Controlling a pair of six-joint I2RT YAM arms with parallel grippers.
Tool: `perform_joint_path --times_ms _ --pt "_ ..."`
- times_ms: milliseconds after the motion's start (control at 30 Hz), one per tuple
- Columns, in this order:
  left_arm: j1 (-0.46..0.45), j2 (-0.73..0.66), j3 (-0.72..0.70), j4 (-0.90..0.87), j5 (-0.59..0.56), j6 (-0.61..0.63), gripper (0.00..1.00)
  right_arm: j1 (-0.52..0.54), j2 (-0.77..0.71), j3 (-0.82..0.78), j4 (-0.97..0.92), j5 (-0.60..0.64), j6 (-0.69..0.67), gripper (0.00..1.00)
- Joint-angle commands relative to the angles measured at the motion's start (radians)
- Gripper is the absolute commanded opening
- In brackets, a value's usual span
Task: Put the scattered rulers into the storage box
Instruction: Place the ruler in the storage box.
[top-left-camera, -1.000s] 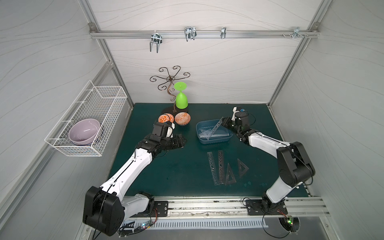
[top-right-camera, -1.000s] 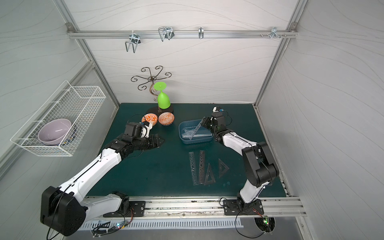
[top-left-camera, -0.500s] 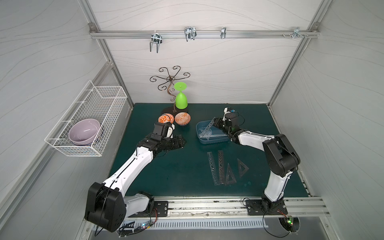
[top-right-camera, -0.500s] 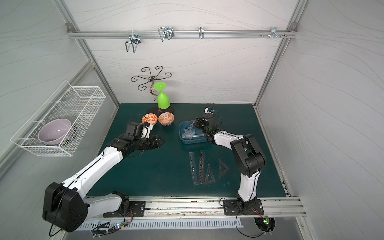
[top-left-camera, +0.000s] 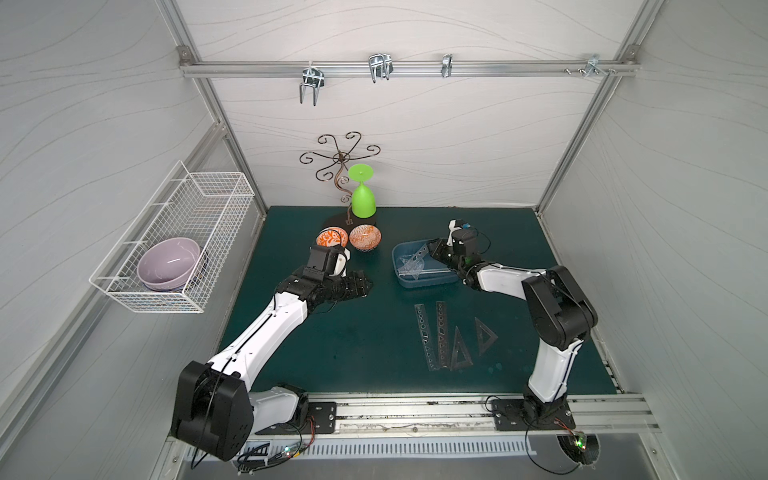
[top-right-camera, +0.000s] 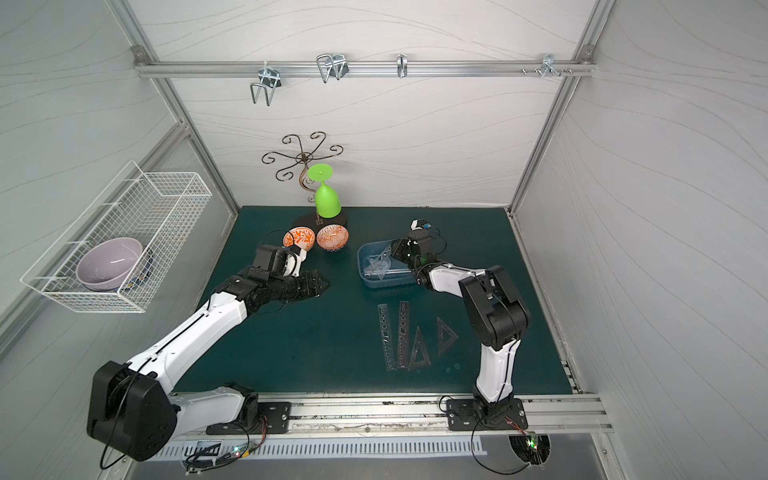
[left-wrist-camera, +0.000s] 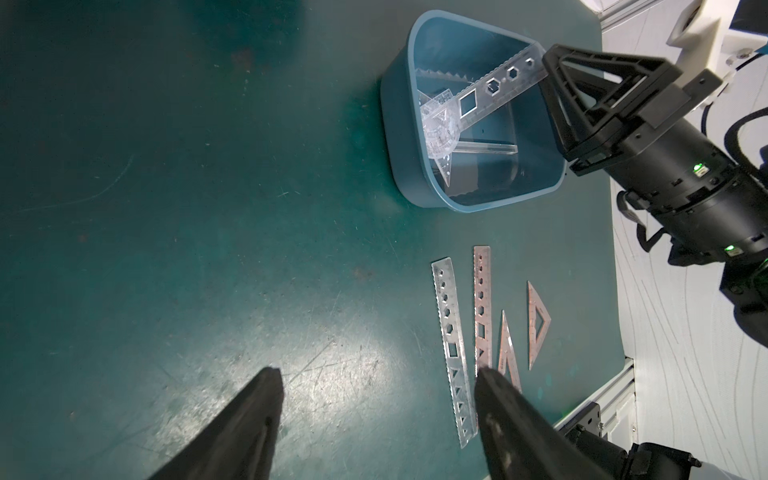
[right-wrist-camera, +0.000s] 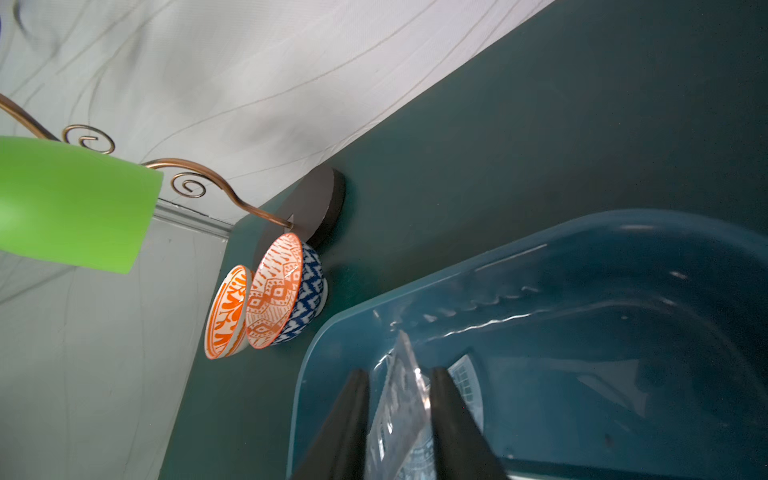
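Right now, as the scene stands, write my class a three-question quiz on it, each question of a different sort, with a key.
1. True or false: the left gripper holds a ruler.
2. How many rulers lie on the green mat, outside the blue storage box?
3. Where is the protractor? A in the storage box; B on the mat; C in the wire basket.
Key: 1 false, its jaws stand open and empty. 2 four: two straight stencil rulers, two triangles. 3 A.
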Motion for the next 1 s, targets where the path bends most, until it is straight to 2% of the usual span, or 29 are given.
perform_joint_path --times_ms 0,100,167,300,400,600,733,833,967 --pt "0.005 0.005 0.019 0.002 0.011 0.015 0.77 -0.035 -0.038 0.005 -0.022 -0.059 -0.030 0.43" --pt "0.005 0.006 0.021 0.003 0.013 0.015 0.77 -0.063 -0.080 0.028 -0.066 -0.104 -0.062 0.54" --pt "0.005 0.005 0.019 0.002 0.012 0.015 0.77 -0.077 -0.122 0.039 -0.107 -0.121 -0.091 0.58" --pt "-0.005 -0.007 0.006 0.002 0.016 0.001 0.77 -0.086 -0.239 0.039 -0.220 -0.189 -0.175 0.58" --pt "-0.054 -0.016 -0.005 0.000 -0.004 -0.017 0.77 -0.065 -0.343 -0.016 -0.328 -0.250 -0.244 0.53" --pt "-0.155 -0.025 -0.069 0.032 0.006 -0.103 0.76 0.092 -0.571 -0.222 -0.538 -0.242 -0.385 0.49" --pt "-0.194 -0.050 -0.128 0.062 0.003 -0.139 0.76 0.221 -0.679 -0.356 -0.612 -0.181 -0.397 0.47" --pt "-0.209 -0.061 -0.164 0.077 0.002 -0.158 0.75 0.309 -0.704 -0.443 -0.615 -0.143 -0.380 0.47" --pt "-0.214 -0.066 -0.202 0.091 0.001 -0.167 0.75 0.359 -0.670 -0.503 -0.582 -0.145 -0.348 0.47"
